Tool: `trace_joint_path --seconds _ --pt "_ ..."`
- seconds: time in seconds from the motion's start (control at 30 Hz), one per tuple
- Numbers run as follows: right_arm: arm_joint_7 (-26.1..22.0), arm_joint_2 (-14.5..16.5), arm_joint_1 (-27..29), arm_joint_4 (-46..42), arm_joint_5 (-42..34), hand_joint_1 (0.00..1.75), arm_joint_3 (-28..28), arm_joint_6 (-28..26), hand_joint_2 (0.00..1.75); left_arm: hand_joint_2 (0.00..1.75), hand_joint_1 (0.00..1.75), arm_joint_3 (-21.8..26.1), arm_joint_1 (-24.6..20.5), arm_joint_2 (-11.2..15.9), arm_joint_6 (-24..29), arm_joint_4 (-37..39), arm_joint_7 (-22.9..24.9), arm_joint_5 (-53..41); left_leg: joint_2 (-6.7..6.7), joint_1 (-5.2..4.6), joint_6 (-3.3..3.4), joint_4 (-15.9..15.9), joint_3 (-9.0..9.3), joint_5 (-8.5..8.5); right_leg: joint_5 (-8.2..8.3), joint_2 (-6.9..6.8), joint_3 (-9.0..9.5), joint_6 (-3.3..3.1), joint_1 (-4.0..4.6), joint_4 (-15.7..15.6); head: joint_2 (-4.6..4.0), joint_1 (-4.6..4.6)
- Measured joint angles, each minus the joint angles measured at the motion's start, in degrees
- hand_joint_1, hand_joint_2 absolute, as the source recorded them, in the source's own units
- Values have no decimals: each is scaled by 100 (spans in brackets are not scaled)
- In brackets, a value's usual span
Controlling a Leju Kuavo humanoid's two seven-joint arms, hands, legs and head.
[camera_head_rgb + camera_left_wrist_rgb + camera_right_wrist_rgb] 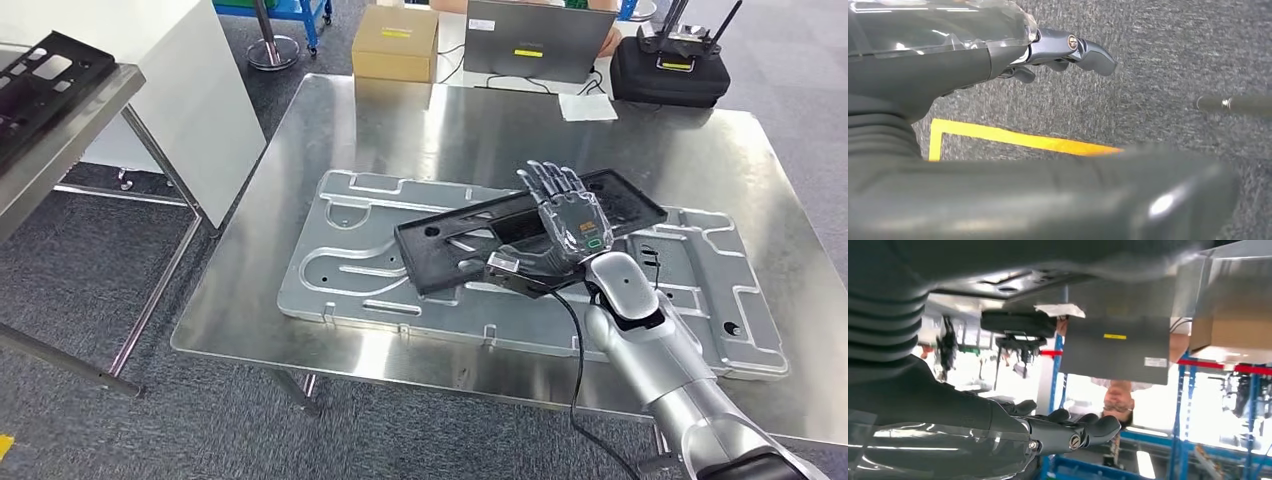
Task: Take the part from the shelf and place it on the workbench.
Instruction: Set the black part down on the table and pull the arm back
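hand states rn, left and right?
Left hand: holds nothing, hanging over the floor; fingers look curled, so open or shut cannot be told.
Right hand: open, fingers spread flat above the black part.

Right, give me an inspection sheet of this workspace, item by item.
Surface: steel workbench, shiny, with a large silver plate lying flat on it.
Job's things: black part lying tilted across the silver plate; another black part on the shelf at left.
Clutter: cardboard box, laptop, black case, paper slip at the far edge.
Hands: right hand over the black part, fingers spread; left hand hanging above the floor, holding nothing.
Cables: black cable along the right arm.
Surroundings: grey carpet, yellow floor tape.
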Motion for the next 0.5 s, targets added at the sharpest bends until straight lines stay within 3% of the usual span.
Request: trace_joint_path --seconds 0.1,0.17,0.27,0.3,0.33,0.37,0.43,0.5 --pt "3 29 128 -233 -175 0 -148 58 0 0 0 55 12 -3 4 2 -17 -13 0 -3 -79 8 4 -25 2 -2 29 -73 2 -82 0 -2" --pt "25 64 193 -415 -276 0 -232 129 0 0 0 78 18 -5 8 6 -27 -16 6 6 -142 231 -81 -194 24 -11 53 -139 -35 -124 0 -8" --pt "71 115 279 -621 -446 0 -343 281 0 0 0 125 32 -7 12 10 -31 -15 11 47 -220 1278 -550 -716 26 -21 64 -181 -43 -132 1 -12" --pt "79 135 321 -664 -550 0 -383 329 0 0 0 144 42 -7 13 10 -31 -15 12 63 -240 1550 -681 -792 24 -22 64 -181 -44 -130 1 -12" --pt "76 159 362 -706 -685 0 -431 369 0 0 0 167 53 -7 13 11 -32 -15 13 78 -255 1610 -714 -750 22 -22 65 -178 -47 -127 1 -12" --pt "47 190 401 -752 -862 0 -484 393 0 0 0 188 62 -7 13 13 -34 -15 13 94 -264 1437 -636 -604 17 -18 69 -171 -53 -123 0 -12" --pt "-106 280 489 -892 -1392 0 -629 389 0 0 0 226 70 -7 13 14 -48 -19 16 118 -268 663 -265 -222 -5 -10 80 -135 -60 -103 0 -12" --pt "-282 384 590 -1072 -1940 0 -800 353 0 0 0 253 71 -7 13 15 -67 -28 10 105 -228 112 4 -59 -24 -2 81 -72 -47 -79 1 -8"
